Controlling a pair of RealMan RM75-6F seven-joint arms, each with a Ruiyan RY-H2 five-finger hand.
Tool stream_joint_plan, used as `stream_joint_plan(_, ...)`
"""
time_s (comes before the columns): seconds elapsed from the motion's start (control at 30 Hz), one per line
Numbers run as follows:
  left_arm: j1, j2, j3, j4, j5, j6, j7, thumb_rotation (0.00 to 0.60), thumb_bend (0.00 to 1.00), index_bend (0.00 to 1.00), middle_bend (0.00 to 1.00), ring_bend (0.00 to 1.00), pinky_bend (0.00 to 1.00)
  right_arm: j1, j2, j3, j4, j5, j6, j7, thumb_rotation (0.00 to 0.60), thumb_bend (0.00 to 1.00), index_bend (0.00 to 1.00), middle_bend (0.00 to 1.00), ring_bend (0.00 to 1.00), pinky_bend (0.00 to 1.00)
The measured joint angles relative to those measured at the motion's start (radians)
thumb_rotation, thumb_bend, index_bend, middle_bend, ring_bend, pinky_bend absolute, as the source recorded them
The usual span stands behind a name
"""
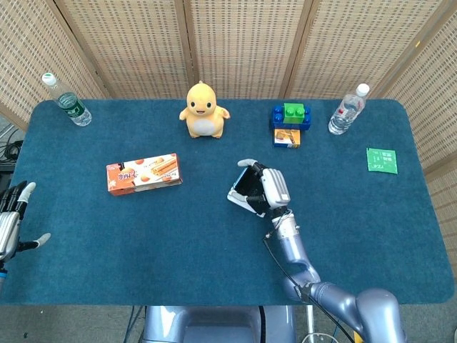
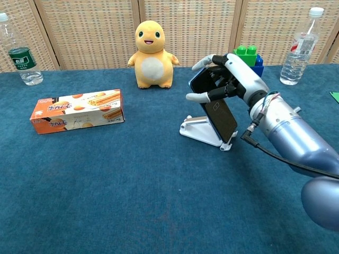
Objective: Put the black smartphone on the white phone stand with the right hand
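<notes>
The black smartphone [image 2: 221, 117] leans on the white phone stand [image 2: 197, 131] near the table's middle, its lower edge down at the stand's front lip. My right hand [image 2: 229, 80] grips the phone's top end, thumb on one side and fingers on the other. From above, the right hand [image 1: 273, 187] covers most of the smartphone [image 1: 246, 184], and only a bit of the stand [image 1: 238, 200] shows. My left hand [image 1: 10, 221] sits at the table's left edge, fingers apart, holding nothing.
A yellow plush toy [image 2: 152, 55] stands behind the stand. An orange biscuit box [image 2: 77, 110] lies to the left. Toy blocks [image 1: 290, 116] and a water bottle [image 2: 301, 46] are at the back right, another bottle [image 2: 18, 52] at the back left, a green packet [image 1: 381, 161] at right.
</notes>
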Motion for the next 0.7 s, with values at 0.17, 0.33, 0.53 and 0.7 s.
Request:
stream_joint_plan(0.17, 0.0, 0.0, 0.001, 0.0, 0.002, 0.002, 0.0, 0.6, 0.0, 0.0, 0.0, 0.0, 0.0, -0.001, -0.021, 0.009, 0.027, 0.002, 0.015, 0.023, 0.6, 0.57, 0.49, 0.55, 0.48, 0.52)
stream_joint_plan(0.33, 0.001, 0.001, 0.001, 0.0, 0.002, 0.004, -0.001, 0.6, 0.0, 0.0, 0.0, 0.0, 0.0, 0.0, -0.04, 0.004, 0.057, -0.005, 0.024, 0.028, 0.6, 0.57, 0.49, 0.55, 0.48, 0.52)
stream_joint_plan(0.53, 0.001, 0.003, -0.001, -0.002, 0.001, 0.006, -0.006, 0.6, 0.0, 0.0, 0.0, 0.0, 0.0, 0.0, -0.059, -0.003, 0.098, -0.012, 0.029, 0.036, 0.6, 0.57, 0.49, 0.54, 0.48, 0.52)
stream_joint_plan(0.7, 0.001, 0.005, -0.001, -0.006, 0.0, 0.005, -0.007, 0.6, 0.0, 0.0, 0.0, 0.0, 0.0, 0.001, -0.069, -0.012, 0.123, -0.022, 0.033, 0.045, 0.6, 0.48, 0.31, 0.31, 0.31, 0.47)
